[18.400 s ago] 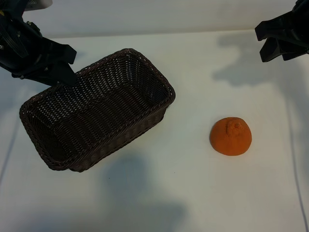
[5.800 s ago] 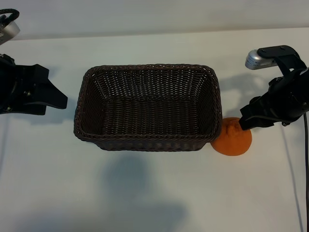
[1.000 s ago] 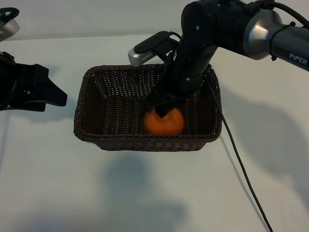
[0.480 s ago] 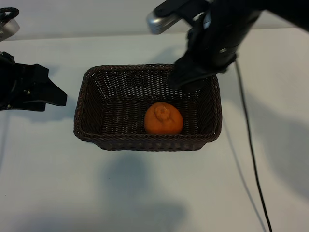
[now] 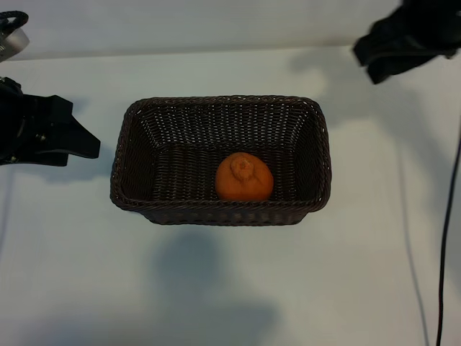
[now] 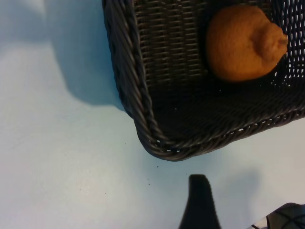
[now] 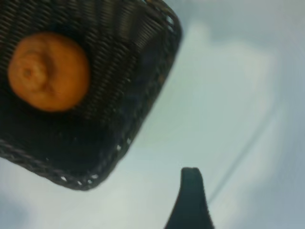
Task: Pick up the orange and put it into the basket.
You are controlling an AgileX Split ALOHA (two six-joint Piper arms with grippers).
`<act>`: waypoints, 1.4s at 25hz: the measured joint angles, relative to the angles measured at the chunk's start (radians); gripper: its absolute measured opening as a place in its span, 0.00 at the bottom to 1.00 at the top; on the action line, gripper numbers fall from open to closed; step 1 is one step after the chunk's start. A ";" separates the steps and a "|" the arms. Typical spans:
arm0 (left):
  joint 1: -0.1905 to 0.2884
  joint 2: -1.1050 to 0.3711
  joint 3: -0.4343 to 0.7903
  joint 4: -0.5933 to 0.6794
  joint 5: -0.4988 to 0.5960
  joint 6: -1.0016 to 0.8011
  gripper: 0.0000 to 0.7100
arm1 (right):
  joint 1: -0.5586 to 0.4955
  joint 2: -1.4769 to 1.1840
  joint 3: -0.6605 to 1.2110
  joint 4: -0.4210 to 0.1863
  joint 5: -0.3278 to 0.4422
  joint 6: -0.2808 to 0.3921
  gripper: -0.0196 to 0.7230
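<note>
Although nothing is held by either pincer, the task looks finished from how things lie. The right gripper [image 5: 403,47] is seen at about one o'clock in the exterior view, raised above the table [image 5: 230,288] and well apart from the basket [image 5: 126,162]; its jaws are spread and empty, with one fingertip [image 7: 190,200] seen over bare table in its wrist view. The left gripper [image 5: 72,140] is parked at nine o'clock, just beside the basket's short end, likewise released and empty, one fingertip [image 6: 199,202] showing near a basket corner.

From the right gripper the orange [image 5: 244,176] lies toward seven o'clock, down inside the basket, resting on the woven floor near the front wall, stem bump up. The basket's long axis runs from nine to three o'clock. The left gripper is judged the nearer of the two, though no further reach appears to be called for; only parking remains, and the orange seems unlikely to roll out past the sloped walls.
</note>
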 joint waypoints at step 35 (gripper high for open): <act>0.000 0.000 0.000 0.000 -0.004 0.004 0.79 | -0.113 -0.065 0.185 0.364 0.000 -0.196 0.68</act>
